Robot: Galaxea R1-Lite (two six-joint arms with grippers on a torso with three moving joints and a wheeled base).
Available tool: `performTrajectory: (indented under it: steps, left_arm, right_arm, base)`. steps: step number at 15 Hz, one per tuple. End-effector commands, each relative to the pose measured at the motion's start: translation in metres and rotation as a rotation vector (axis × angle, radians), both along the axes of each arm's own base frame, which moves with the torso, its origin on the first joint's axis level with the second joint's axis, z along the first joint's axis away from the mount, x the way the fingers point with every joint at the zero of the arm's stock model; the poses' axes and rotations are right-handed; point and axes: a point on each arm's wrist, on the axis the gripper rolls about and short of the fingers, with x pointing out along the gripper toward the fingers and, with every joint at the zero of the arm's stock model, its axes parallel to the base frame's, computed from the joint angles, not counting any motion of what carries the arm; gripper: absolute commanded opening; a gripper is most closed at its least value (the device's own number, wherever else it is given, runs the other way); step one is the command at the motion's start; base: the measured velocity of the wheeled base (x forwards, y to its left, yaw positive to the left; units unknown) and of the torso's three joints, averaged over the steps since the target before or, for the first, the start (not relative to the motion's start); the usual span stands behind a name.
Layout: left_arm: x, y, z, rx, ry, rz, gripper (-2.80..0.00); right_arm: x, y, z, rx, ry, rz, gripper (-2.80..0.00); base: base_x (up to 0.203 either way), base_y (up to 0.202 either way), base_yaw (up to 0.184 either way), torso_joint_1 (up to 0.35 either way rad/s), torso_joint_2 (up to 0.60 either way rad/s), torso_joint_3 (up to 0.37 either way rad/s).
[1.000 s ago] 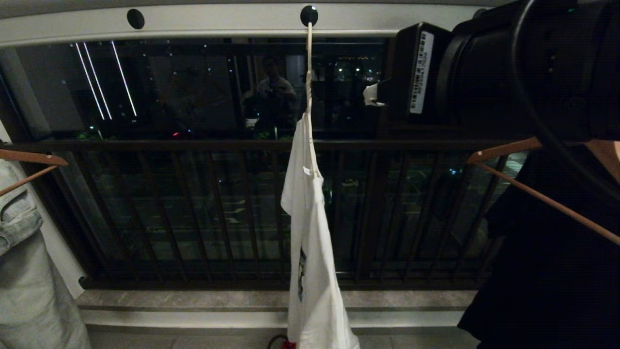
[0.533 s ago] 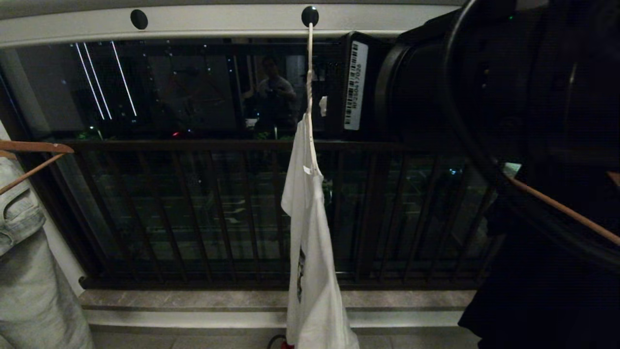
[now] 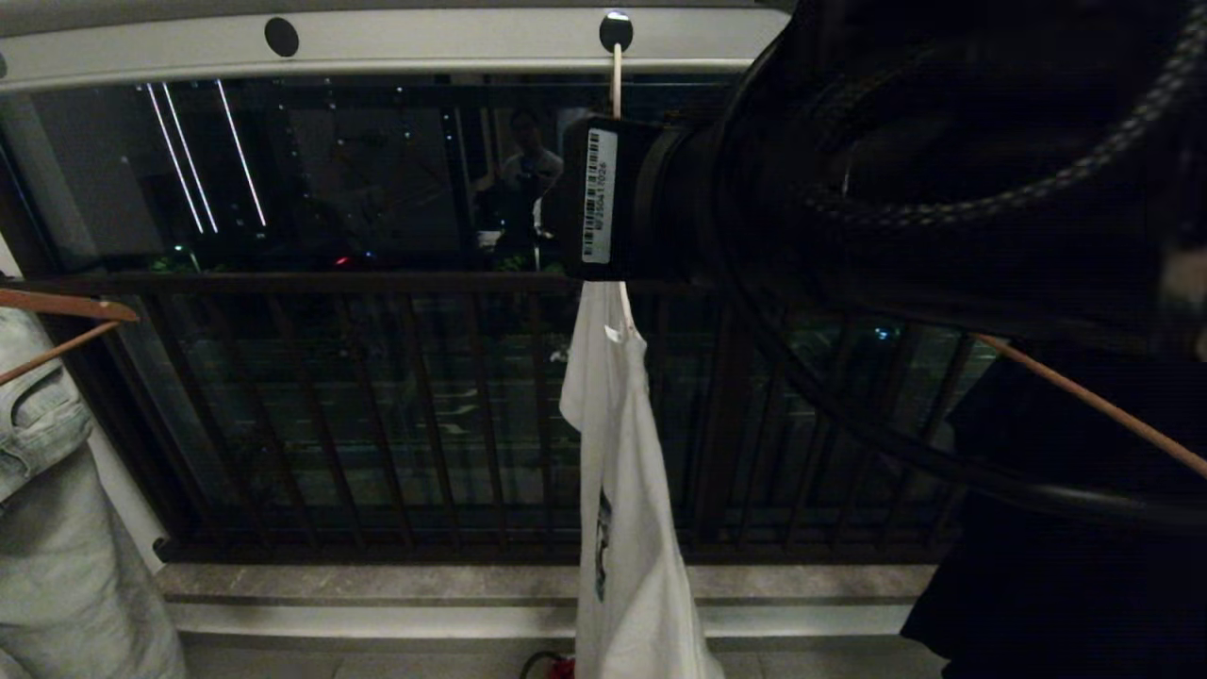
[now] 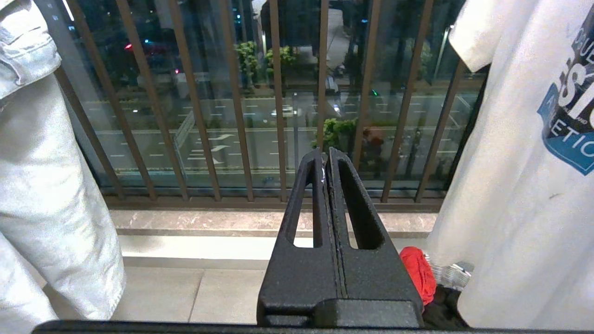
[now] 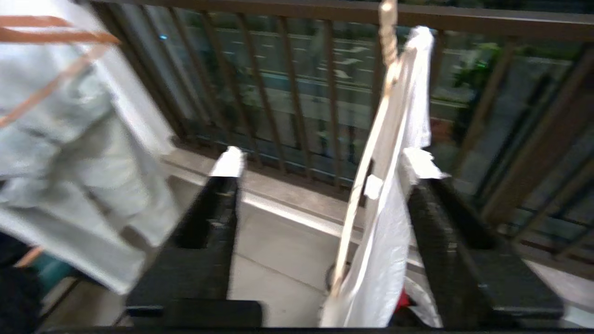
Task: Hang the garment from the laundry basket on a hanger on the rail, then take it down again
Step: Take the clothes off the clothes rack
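Right claw stands with its 2 black, white-tipped fingers spread wide, released, one on each side of the hanging white short-sleeved T-shirt and the thin white wire hanger it hangs on; whether the finger nearest the cloth touches it cannot be told. In the head view the right arm fills the upper right, and its black wrist block with a white barcode label sits in front of the hanger's twisted neck.

That hanger hooks into 1 round black hole of the long pale grey metal rail, and the shirt drops edge-on from it, its blue-and-white chest graphic showing clearly only in the left wrist view. Below the shirt's hem lie a bit of red cloth and some pale woven material (too little of it shows to name it).

Left claw is clenched on nothing, fingers pressed together, low and well to the left of the shirt.

Behind everything runs the dark balcony railing with vertical bars. A pale denim garment hangs at far left on a brown wooden hanger, and a black garment hangs at right on another wooden hanger. A person's reflection shows faintly in the glass.
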Motion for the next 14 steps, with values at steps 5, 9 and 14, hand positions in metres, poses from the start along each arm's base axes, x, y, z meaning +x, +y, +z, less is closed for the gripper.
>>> performTrajectory:
  steps: [5, 9, 14]
  left_arm:
    - [0.001, 0.0, -0.002, 0.0, 0.009, 0.001, -2.8]
    - [0.001, 0.0, -0.002, 0.0, 0.009, 0.001, -2.8]
    - [0.001, 0.0, -0.002, 0.0, 0.009, 0.001, -2.8]
  right_arm:
    - [0.054, 0.003, -0.026, -0.06, 0.011, -0.122, 0.0]
    - [0.075, 0.006, -0.027, -0.073, -0.091, -0.144, 0.0]
    - [0.085, 0.006, -0.03, -0.098, -0.112, -0.171, -2.8]
  base:
    - [0.0, 0.0, 0.0, 0.0, 0.0, 0.0]
    - [0.0, 0.0, 0.0, 0.0, 0.0, 0.0]
    - [0.0, 0.0, 0.0, 0.0, 0.0, 0.0]
